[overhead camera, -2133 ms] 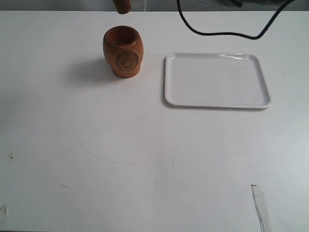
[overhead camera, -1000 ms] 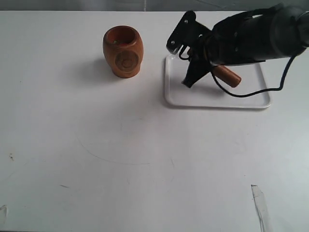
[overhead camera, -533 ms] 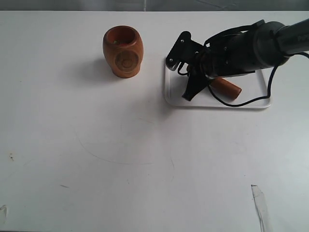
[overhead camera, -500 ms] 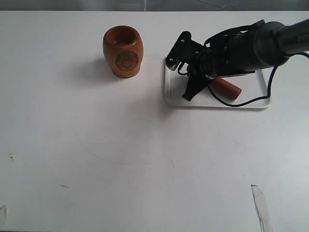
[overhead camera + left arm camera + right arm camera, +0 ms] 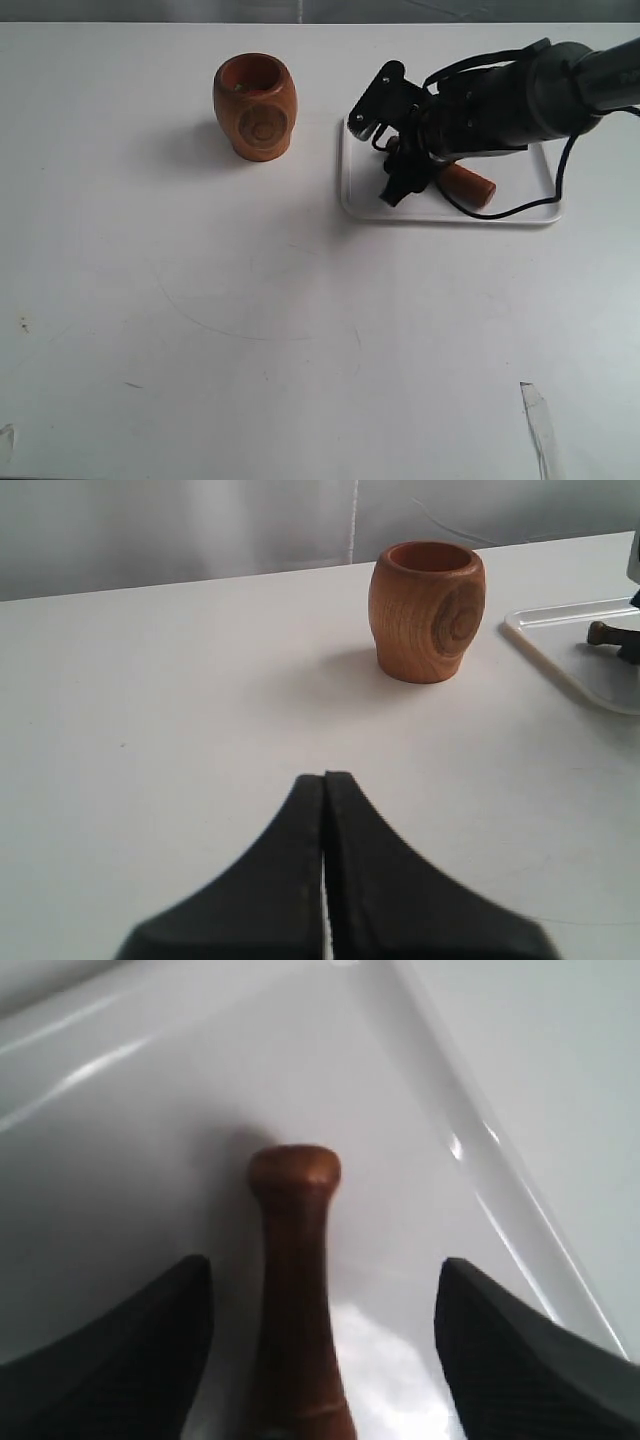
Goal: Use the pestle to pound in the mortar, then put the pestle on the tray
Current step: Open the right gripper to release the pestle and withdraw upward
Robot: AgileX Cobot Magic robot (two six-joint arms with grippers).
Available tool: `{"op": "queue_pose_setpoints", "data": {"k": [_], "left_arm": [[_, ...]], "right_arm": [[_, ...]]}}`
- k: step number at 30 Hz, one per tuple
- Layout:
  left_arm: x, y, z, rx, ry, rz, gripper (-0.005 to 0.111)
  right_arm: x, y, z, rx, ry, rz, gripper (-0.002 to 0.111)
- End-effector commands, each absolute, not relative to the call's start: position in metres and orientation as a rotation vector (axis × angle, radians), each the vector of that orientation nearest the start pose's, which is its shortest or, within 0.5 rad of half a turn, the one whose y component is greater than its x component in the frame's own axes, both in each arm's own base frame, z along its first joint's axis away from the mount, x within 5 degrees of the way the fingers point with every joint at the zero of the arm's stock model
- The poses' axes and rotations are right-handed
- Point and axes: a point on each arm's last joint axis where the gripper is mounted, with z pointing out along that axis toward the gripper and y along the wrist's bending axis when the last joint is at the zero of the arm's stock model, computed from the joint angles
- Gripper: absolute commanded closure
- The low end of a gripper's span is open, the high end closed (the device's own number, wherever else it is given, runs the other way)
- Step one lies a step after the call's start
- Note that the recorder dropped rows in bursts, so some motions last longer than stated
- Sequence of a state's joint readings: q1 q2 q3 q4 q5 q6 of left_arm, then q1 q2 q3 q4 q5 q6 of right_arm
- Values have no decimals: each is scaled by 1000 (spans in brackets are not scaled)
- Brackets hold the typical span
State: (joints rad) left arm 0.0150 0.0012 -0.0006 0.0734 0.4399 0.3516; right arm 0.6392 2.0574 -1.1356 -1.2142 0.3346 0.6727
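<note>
The orange-brown mortar [image 5: 255, 107] stands upright at the back left of the table, and the left wrist view shows it too [image 5: 427, 610]. To its right lies the white tray [image 5: 520, 140] [image 5: 590, 675]. The reddish-brown pestle [image 5: 470, 184] [image 5: 295, 1260] lies flat on the tray, its small knob pointing away from the wrist. My right gripper [image 5: 372, 160] [image 5: 322, 1270] is low over the tray and open. Its fingers [image 5: 500, 1340] stand apart on either side of the pestle. My left gripper [image 5: 325, 776] is shut and empty above bare table, short of the mortar; the exterior view does not show it.
A black cable [image 5: 520, 205] loops from the right arm over the tray's front right edge. A strip of tape [image 5: 540, 425] lies near the table's front right corner. A pale backdrop [image 5: 200, 530] rises behind the table's far edge.
The right arm came in with the pestle and lowered it onto the tray. In the last half second the gripper shifted slightly back while the pestle stayed lying on the tray.
</note>
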Motion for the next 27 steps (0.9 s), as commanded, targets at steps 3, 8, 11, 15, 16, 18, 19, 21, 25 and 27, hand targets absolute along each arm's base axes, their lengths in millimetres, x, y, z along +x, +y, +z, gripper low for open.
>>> {"op": "queue_pose_setpoints", "data": {"k": [3, 8, 11, 15, 16, 18, 19, 21, 25, 27], "left_arm": [[51, 3, 174, 361, 1897, 302, 107], [51, 3, 174, 361, 1897, 302, 107], [51, 3, 174, 361, 1897, 302, 107], [51, 3, 174, 361, 1897, 302, 107], [51, 3, 174, 361, 1897, 302, 107], [51, 3, 174, 361, 1897, 302, 107], [51, 3, 174, 361, 1897, 302, 107], [51, 3, 174, 361, 1897, 302, 107], [51, 3, 174, 361, 1897, 302, 107], [51, 3, 174, 361, 1897, 302, 107]], "right_arm": [[335, 197, 156, -1067, 2206, -493, 72], [316, 195, 191, -1046, 2140, -420, 108], [296, 194, 209, -1059, 2083, -357, 108], [265, 192, 234, -1001, 2017, -172, 108], [256, 191, 241, -976, 1998, -106, 108], [241, 188, 253, -910, 1971, 33, 108], [232, 186, 260, -894, 1948, 97, 108], [215, 182, 267, -879, 1910, 200, 108], [179, 168, 277, -837, 1860, 358, 108], [164, 158, 275, -794, 1872, 417, 108]]}}
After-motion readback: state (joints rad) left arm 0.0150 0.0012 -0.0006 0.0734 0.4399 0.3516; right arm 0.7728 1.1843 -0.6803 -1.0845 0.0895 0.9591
